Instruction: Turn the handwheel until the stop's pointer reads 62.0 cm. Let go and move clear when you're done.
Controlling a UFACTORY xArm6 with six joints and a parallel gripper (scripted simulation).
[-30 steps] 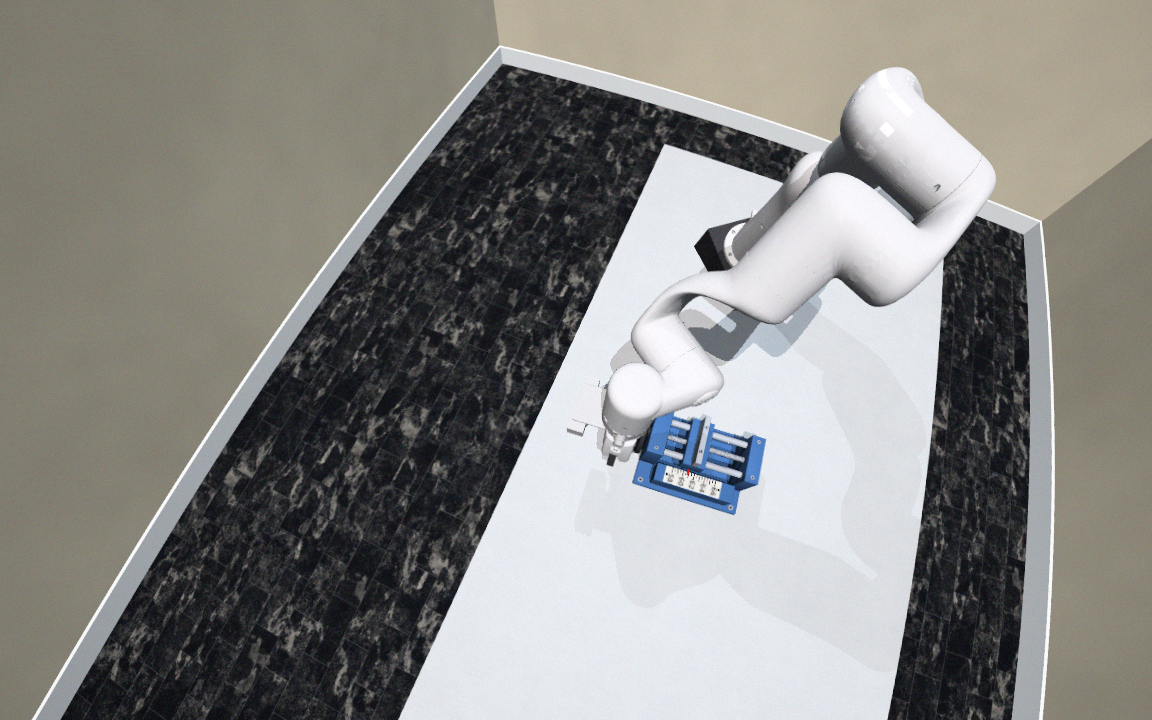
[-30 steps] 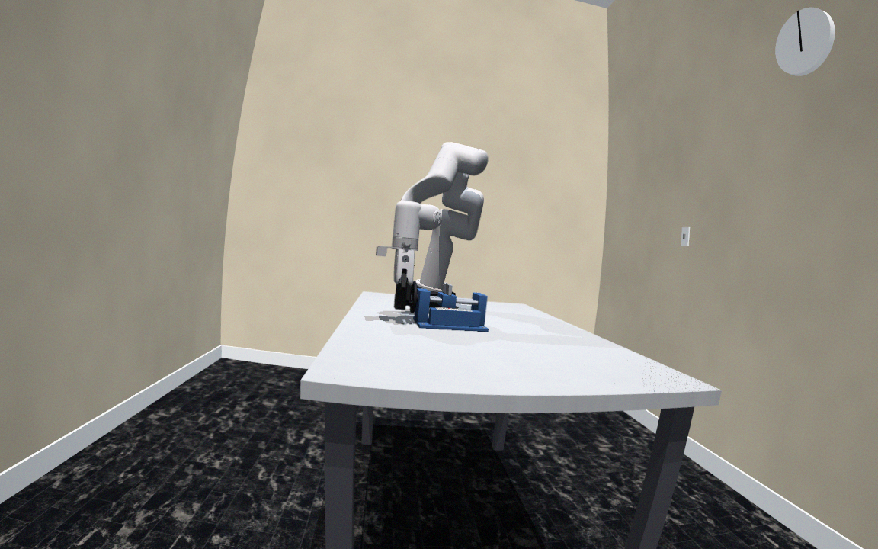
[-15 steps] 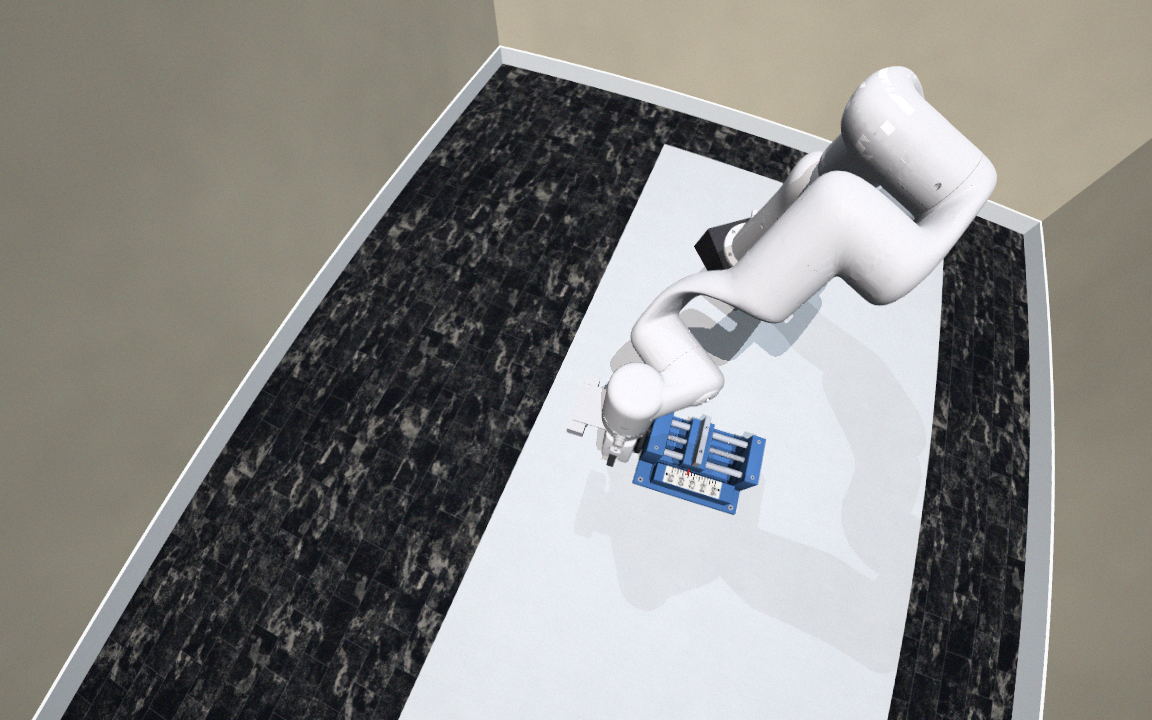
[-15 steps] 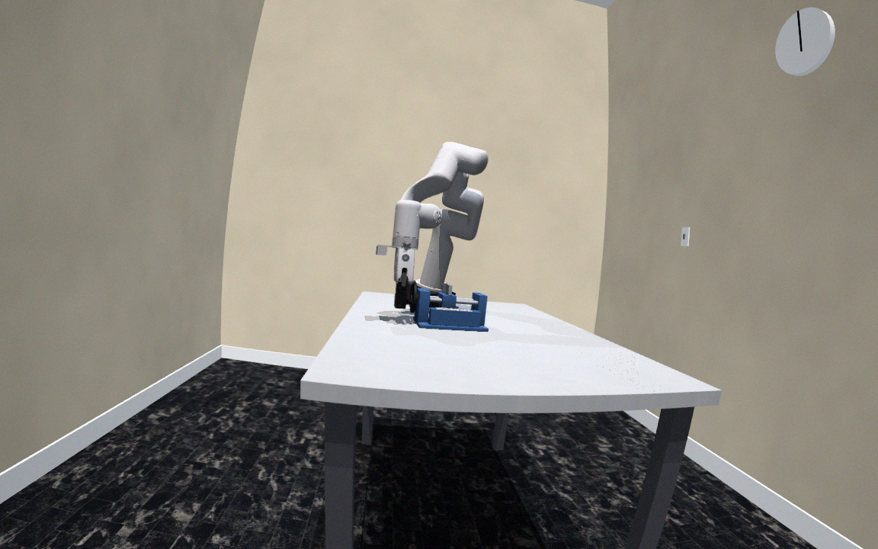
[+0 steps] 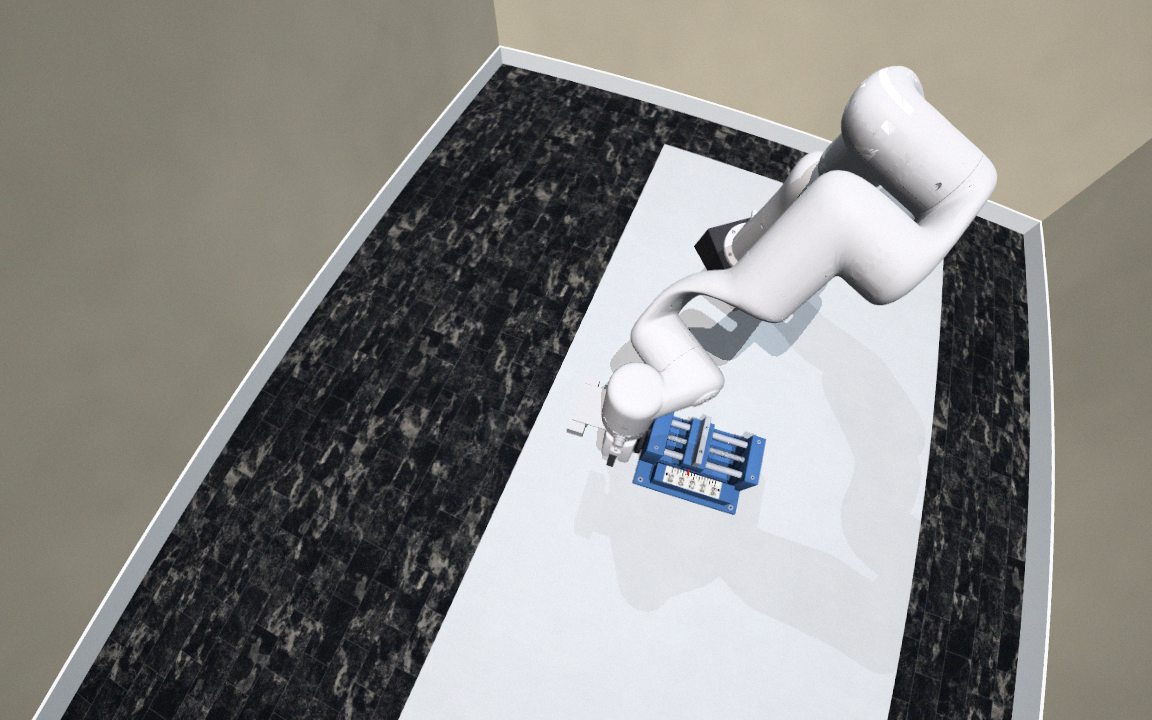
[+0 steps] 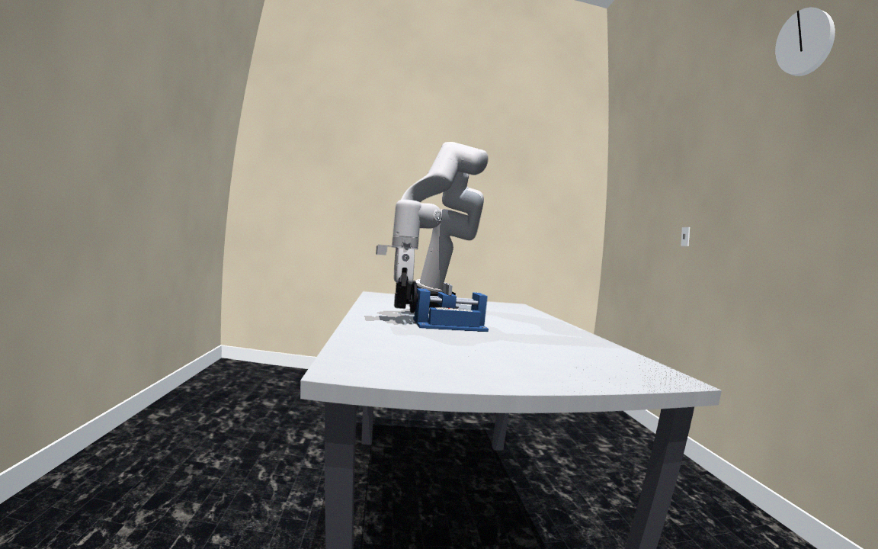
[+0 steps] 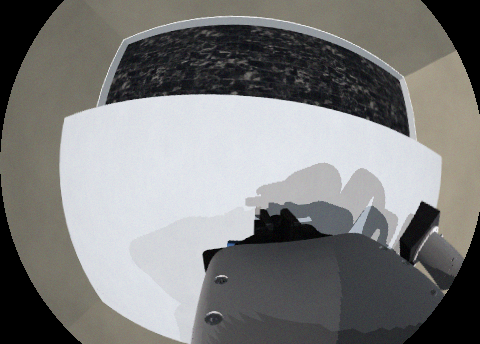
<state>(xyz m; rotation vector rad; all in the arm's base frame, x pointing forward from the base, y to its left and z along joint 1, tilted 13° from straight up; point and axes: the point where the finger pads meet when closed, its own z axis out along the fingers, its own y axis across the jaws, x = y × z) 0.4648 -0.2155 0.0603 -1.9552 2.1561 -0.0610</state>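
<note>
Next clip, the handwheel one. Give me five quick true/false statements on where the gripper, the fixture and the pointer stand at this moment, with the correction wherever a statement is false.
1. The gripper is shut on the black handwheel. True.
2. The handwheel sits at the end of the blue fixture that faces away from the arm's wrist. False: it is at the end right under the wrist.
3. The fixture lies on the floor. False: it rests on the white table.
4. A red pointer sits over the white scale strip along the fixture's edge. True; the reading is too small to make out.
5. The fingers hang open above the fixture. False: they are closed on the handwheel.
</note>
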